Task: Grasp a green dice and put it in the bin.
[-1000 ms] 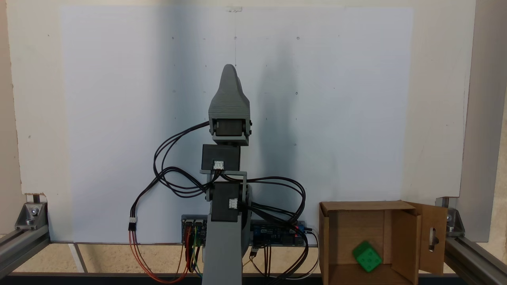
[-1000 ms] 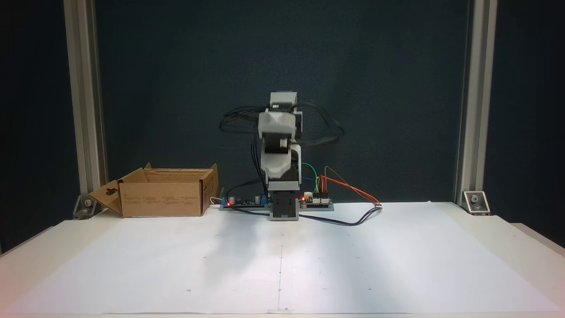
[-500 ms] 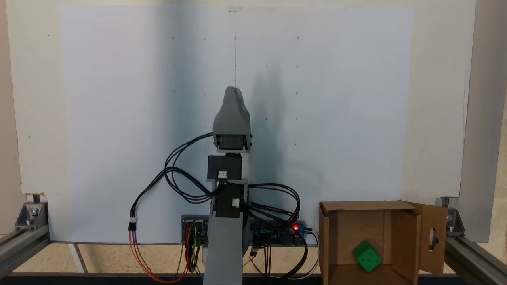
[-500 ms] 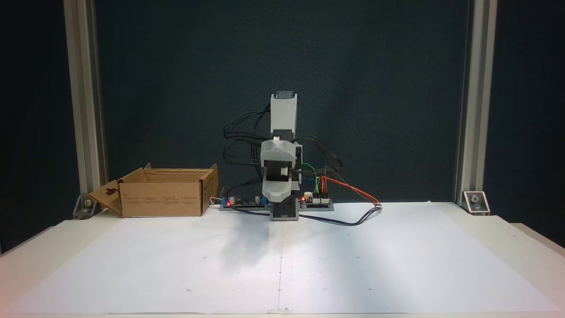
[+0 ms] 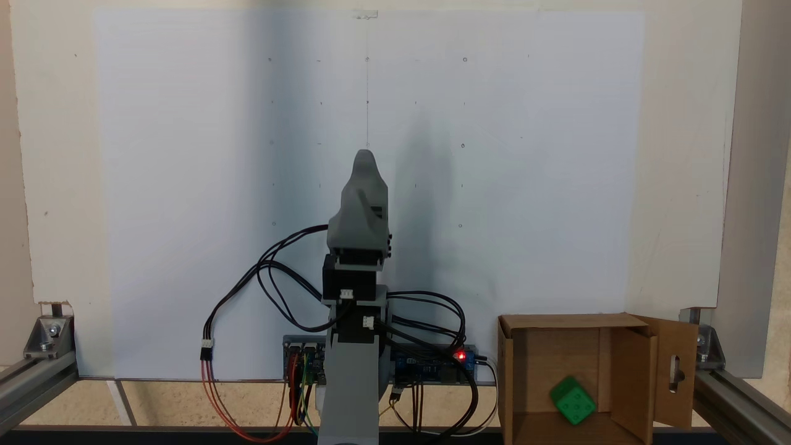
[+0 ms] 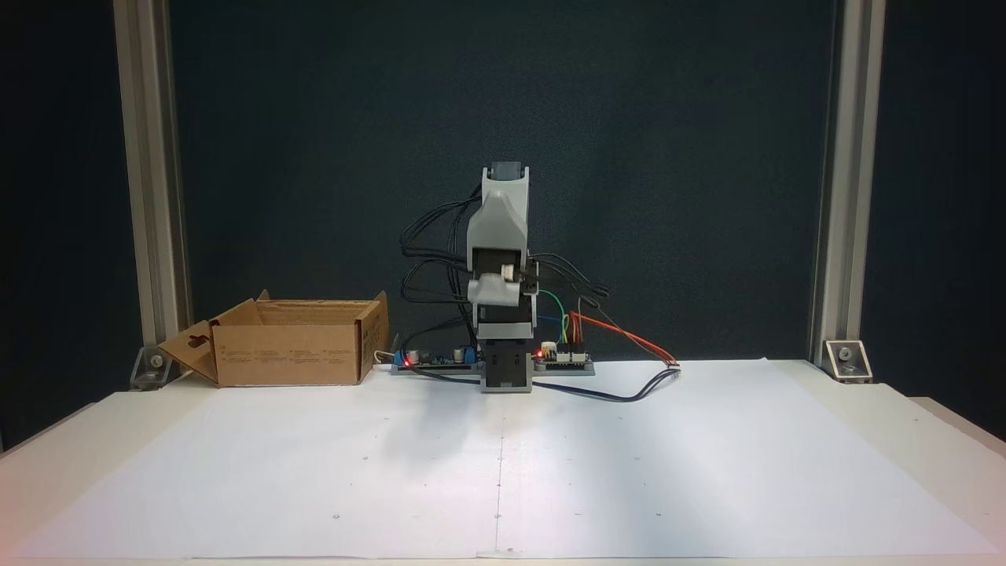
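The green dice (image 5: 573, 400) lies on the floor of the bin (image 5: 559, 321), a brown cardboard box with its flaps open, at the lower right of a fixed view. In the other fixed view the bin (image 6: 291, 354) stands left of the arm's base and its wall hides the dice. My gripper (image 5: 364, 157) is folded back over the base, well left of the bin and apart from the dice. Just one tapered grey tip shows, so I cannot tell how the jaws stand. From the front the gripper (image 6: 501, 292) points toward the camera with nothing visible in it.
Circuit boards (image 5: 432, 363) with red lights and loose cables (image 5: 272, 278) sit around the arm's base. A white paper sheet (image 6: 503, 464) covers the table in front. Aluminium frame posts (image 6: 845, 196) stand at the corners.
The arm has folded back and down toward its base, and the gripper tip has pulled in closer. The dice and the bin have not moved.
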Motion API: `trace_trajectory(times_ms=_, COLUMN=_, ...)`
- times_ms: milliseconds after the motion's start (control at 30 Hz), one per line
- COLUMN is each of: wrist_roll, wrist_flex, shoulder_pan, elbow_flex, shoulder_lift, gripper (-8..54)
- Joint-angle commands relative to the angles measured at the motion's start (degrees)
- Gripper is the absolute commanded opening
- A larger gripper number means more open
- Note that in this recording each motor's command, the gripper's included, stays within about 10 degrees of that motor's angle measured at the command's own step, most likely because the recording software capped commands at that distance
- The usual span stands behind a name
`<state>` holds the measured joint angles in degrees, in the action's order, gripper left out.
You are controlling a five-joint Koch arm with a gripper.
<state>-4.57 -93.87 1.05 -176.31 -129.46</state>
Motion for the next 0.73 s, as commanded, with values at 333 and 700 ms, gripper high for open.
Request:
trace_trajectory(times_ms=333, wrist_roll=1.32, wrist_flex=-5.27, shoulder_pan=0.18, elbow_flex=-3.08, shoulder_lift=-6.24, gripper=45.0)
trace_trajectory(times_ms=700, wrist_roll=1.41, wrist_flex=-5.27, shoulder_pan=0.18, elbow_flex=-3.08, shoulder_lift=-6.24, gripper=45.0)
